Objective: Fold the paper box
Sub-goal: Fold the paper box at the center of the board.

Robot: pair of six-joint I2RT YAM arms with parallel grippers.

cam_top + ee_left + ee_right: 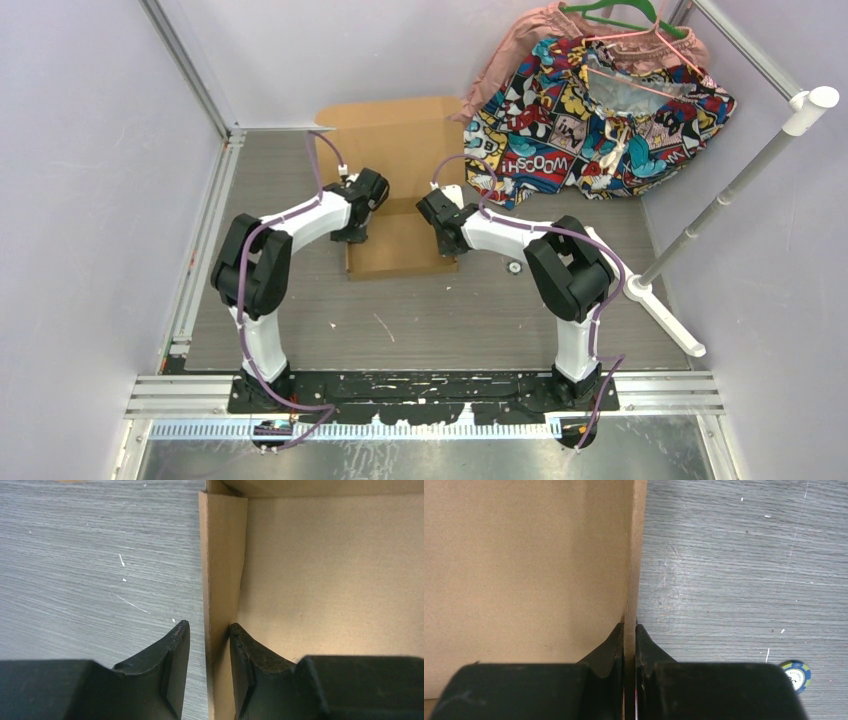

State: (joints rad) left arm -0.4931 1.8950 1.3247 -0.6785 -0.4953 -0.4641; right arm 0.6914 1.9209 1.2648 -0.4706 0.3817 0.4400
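1. Midway across the grey bench (pixel 430 320), just ahead of both arms, lies the paper box (pixel 395 150): plain brown cardboard, its floor flat on the bench and its rear panel raised at the far side.
2. At the box's left side wall the left jaws stand spread and astride the cardboard. The outer finger (pixel 172 650) hangs over bare bench, clear of the wall. The inner finger (pixel 245 650) sits inside the box, close against the wall's inner face. The wall rises upright between them, unpinched.
3. At the right side wall the right jaws are pressed together, pinching the paper box. One finger (pixel 614 647) is inside over the box floor and the other is outside over the bench, with the wall's thin edge clamped between.
4. A round blue-and-green chip (pixel 796 675) lies on the bench outside the box, near the right jaws.
5. A comic-print cloth (pixel 600 110) hangs with a pink garment (pixel 520 45) at the far right, just beside the rear panel's corner.
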